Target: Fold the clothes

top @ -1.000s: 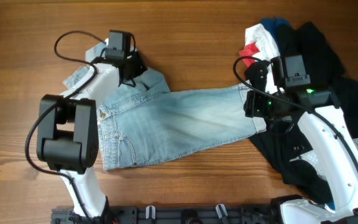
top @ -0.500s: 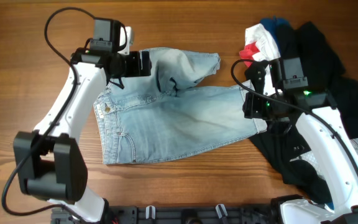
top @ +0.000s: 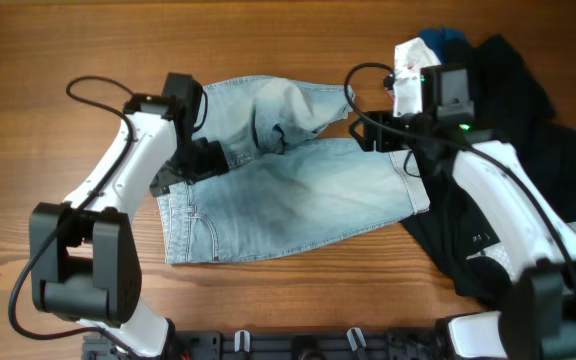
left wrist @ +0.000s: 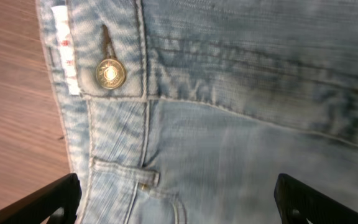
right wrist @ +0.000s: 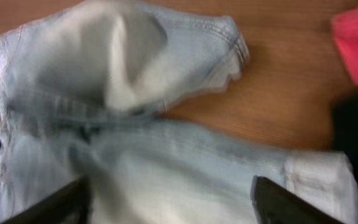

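The pale-blue jeans (top: 298, 195) lie flat across the table's middle, with one part folded over along their top edge (top: 288, 100). My left gripper (top: 203, 160) hovers open over the waistband, and its wrist view shows the brass button (left wrist: 110, 74) and denim below the spread fingers (left wrist: 55, 202). My right gripper (top: 366, 130) stands open above the jeans' right end, near the folded part's hem (right wrist: 225, 43). Its fingers (right wrist: 291, 202) are wide apart with only denim beneath. Neither gripper holds anything.
A heap of other clothes sits at the right: black (top: 528, 100), white (top: 413, 62) and blue (top: 446, 38). The right wrist view shows a red piece (right wrist: 356, 31). Bare wooden table (top: 48, 60) surrounds the jeans on the left and at the front.
My left gripper let go of the jeans after bringing part of them over along the top, then moved down over the waistband. My right gripper left the hem, moving up and left and opening wider.
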Robot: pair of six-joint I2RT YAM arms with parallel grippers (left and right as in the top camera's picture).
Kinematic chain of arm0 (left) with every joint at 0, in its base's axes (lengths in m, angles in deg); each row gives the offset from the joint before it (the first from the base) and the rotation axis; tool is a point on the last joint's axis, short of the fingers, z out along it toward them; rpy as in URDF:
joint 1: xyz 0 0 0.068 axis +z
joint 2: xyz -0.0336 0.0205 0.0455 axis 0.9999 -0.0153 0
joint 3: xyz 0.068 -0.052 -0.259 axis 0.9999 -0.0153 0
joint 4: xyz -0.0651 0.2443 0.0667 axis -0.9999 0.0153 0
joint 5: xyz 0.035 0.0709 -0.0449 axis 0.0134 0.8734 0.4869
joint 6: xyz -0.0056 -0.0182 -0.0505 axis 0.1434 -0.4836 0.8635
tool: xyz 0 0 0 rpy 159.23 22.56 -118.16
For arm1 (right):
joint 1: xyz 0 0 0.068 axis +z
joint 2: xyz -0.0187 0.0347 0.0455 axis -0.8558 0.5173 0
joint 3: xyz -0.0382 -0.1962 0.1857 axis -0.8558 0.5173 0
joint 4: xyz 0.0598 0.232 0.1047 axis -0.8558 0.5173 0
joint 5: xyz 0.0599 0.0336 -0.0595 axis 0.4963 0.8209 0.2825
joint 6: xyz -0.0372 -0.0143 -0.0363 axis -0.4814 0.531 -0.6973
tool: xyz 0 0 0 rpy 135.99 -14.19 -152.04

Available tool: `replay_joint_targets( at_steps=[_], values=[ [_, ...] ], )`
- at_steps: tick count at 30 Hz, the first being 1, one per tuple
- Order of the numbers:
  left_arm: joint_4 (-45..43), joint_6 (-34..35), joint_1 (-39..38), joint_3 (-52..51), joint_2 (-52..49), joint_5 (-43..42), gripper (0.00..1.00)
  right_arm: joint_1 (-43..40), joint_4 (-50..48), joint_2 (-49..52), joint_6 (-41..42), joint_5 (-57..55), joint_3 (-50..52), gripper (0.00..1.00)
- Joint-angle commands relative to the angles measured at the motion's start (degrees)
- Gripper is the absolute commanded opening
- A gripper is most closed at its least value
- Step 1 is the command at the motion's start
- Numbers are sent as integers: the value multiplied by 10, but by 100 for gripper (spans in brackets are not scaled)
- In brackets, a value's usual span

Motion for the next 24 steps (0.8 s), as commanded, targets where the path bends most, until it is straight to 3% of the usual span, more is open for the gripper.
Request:
replay_joint_targets(
  at_steps=[1, 11, 13, 14, 15, 16, 17, 18, 24],
  values=[
    [-48, 22, 1, -57, 0, 7, 100, 6, -68, 89, 2, 67, 1, 99],
    [-90, 20, 0, -106, 0, 7, 100, 14, -260, 240, 78, 114, 1, 99],
    [-91, 20, 0, -106, 0, -7, 100, 27, -286, 249, 78, 111, 1, 86],
    [-92, 20, 0, -106, 0, -12, 100, 31, -296, 249, 78, 111, 1, 75],
    [-92, 20, 0, -106, 0, -16, 100, 33, -303, 249, 78, 107, 1, 59],
    [-92, 20, 0, -106, 0, -17, 100, 34, -312, 249, 92, 98, 1, 31],
    [-92, 20, 0, -106, 0, -19, 100, 34, -315, 249, 107, 87, 1, 14],
    [-92, 20, 0, -106, 0, -19, 100, 31, -315, 248, 113, 76, 1, 4],
    [-106, 16, 0, -106, 0, -19, 100, -36, -236, 155, 135, 10, -52, 4]
  ],
)
